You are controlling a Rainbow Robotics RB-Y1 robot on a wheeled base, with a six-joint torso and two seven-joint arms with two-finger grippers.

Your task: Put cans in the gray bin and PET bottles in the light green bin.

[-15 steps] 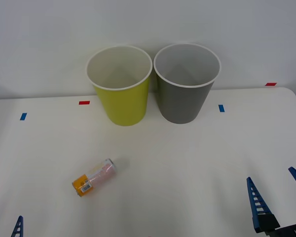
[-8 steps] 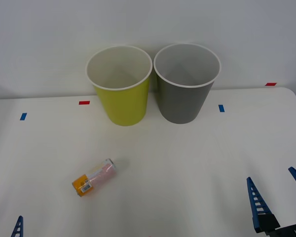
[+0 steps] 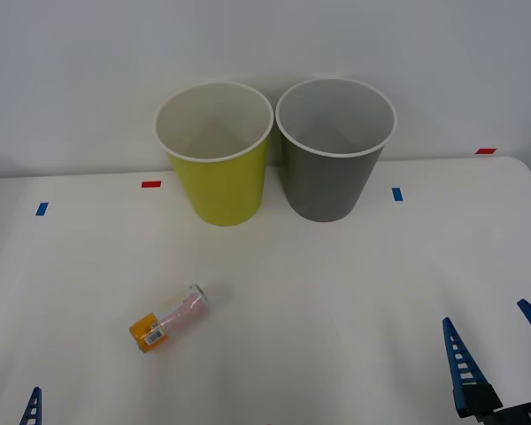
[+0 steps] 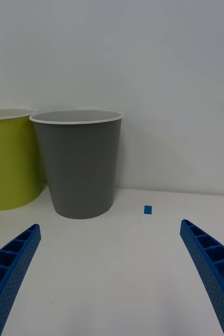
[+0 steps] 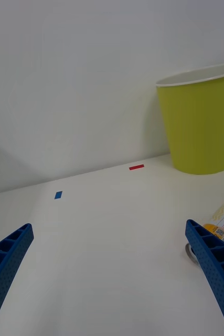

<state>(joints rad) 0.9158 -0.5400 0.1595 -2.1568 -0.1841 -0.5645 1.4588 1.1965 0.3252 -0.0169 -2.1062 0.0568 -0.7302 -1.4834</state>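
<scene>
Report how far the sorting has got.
Nothing is sorted yet: the can lies on its side on the table, in front of the light green bin and well short of the gray bin. Nothing is in hand: the left gripper and right gripper are both open and well above the table at the near edge. Grasping the can and dropping it in the gray bin remains.

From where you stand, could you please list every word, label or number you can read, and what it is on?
Can: a printed label with a barcode-like patch at the orange end, too small and blurred to read.
Right end effector: pale marks on its base at the front view's bottom edge, cut off and unreadable.
Light green bin, gray bin: no text.
</scene>
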